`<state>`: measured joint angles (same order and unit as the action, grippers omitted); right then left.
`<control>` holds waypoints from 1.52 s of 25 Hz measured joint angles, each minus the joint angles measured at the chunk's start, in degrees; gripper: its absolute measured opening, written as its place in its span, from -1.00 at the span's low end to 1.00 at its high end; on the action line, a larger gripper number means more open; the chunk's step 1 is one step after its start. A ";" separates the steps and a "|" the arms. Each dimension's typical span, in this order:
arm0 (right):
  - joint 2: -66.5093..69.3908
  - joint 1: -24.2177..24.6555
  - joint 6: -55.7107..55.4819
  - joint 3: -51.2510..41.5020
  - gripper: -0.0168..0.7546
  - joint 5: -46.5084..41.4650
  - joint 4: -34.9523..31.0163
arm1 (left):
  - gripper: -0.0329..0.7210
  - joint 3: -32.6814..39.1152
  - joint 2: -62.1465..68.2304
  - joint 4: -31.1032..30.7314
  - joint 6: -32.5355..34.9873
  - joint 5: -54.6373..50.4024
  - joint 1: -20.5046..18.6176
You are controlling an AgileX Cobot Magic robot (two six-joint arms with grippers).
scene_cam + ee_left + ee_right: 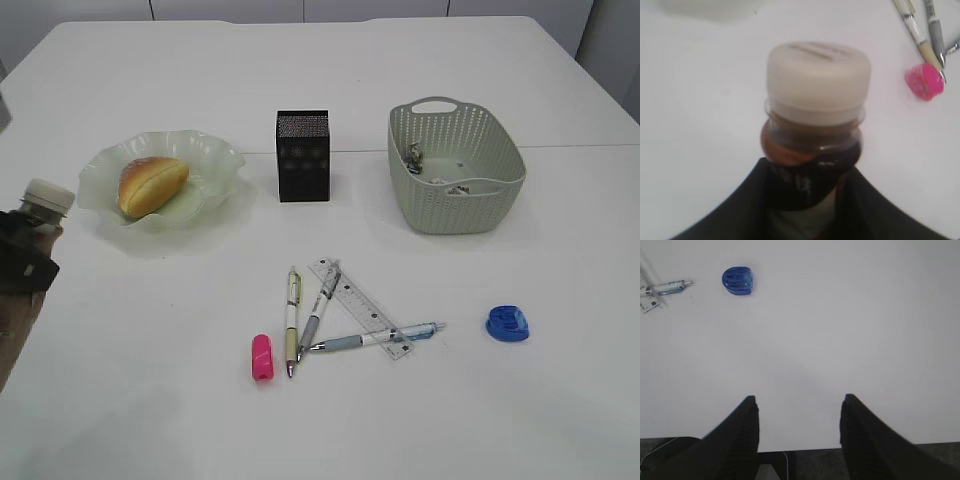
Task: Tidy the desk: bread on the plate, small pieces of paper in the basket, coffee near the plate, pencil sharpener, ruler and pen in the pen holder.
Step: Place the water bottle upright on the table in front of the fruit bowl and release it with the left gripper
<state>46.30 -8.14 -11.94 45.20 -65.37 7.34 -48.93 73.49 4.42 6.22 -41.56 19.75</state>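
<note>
Left gripper [805, 200] pinches the coffee bottle [812, 145] below its white cap [46, 198], at the table's [150, 400] left edge just left of the ruffled plate [215, 160], which holds the bread [150, 184]. Right gripper [799, 425] spread, nothing between the fingers, near the table's front edge, with the blue pencil sharpener [738, 281] well ahead. Three pens [292, 320] and the clear ruler [360, 305] lie crossed mid-table beside a pink cap-like piece [262, 357]; pen holder [303, 155] stands between plate and basket [455, 170], which has paper scraps [415, 157] inside.

The white surface [150, 400] carried a plate [215, 165], pen holder [302, 156], basket [455, 165], three pens [310, 325], a ruler [360, 306], pink sharpener [262, 357] and blue sharpener [507, 324].
</note>
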 joint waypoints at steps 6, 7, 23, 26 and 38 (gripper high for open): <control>0.00 0.00 0.00 0.00 0.12 -0.40 -0.10 | -0.25 12.92 -14.25 3.77 0.00 25.43 -0.57; 0.00 0.00 0.00 0.00 0.12 -0.55 -0.10 | -0.25 14.52 -16.15 3.90 0.00 30.54 -0.57; 0.00 0.00 -0.02 0.00 -0.20 -2.16 -0.22 | -0.25 25.92 0.72 4.63 0.00 84.89 -0.57; 0.00 0.00 -0.02 0.00 -0.21 -3.06 -0.22 | -0.25 25.92 9.14 4.63 0.00 93.11 -0.57; 0.00 0.00 -1.98 0.00 -0.10 -4.42 5.67 | -0.25 24.94 28.01 3.28 0.00 103.61 -0.57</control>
<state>46.30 -8.14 -13.92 45.20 -69.79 13.01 -23.99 101.49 7.70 6.22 62.06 19.18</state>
